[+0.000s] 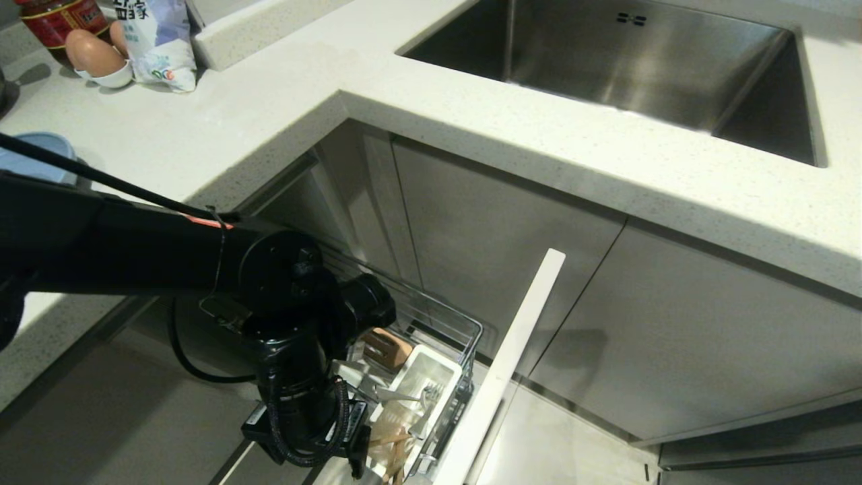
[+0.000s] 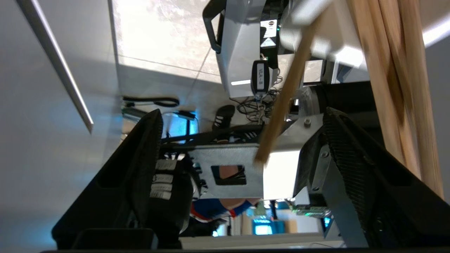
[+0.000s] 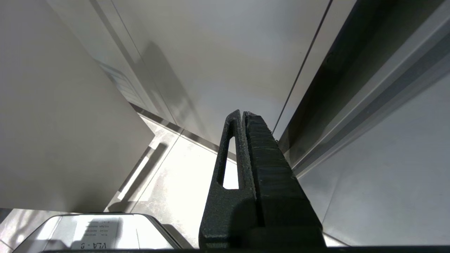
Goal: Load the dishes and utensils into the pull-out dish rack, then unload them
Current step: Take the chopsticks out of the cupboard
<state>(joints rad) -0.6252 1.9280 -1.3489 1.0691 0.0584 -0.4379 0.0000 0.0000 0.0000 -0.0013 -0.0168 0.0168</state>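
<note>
Slim wooden chopsticks (image 1: pixel 394 448) stand in the white plastic cutlery box (image 1: pixel 431 384) of the chrome wire dish rack (image 1: pixel 452 337). The left gripper (image 2: pixel 242 147) gapes wide beside them, gripping nothing. The right gripper (image 3: pixel 243 117) is pressed closed

White label (image 3: pixel 95 232) on the robot's grey housing, right wrist view: "VLA - 8" is read, shown upside down. White bag (image 1: pixel 158 40) on the countertop, head view: large dark Chinese characters are printed; they are not made out. Red jar (image 1: pixel 57 20): label illegible.

Steel sink (image 1: pixel 646 60), eggs in dish (image 1: pixel 94 57), printed bag (image 1: pixel 158 40), red jar (image 1: pixel 57 20)
</note>
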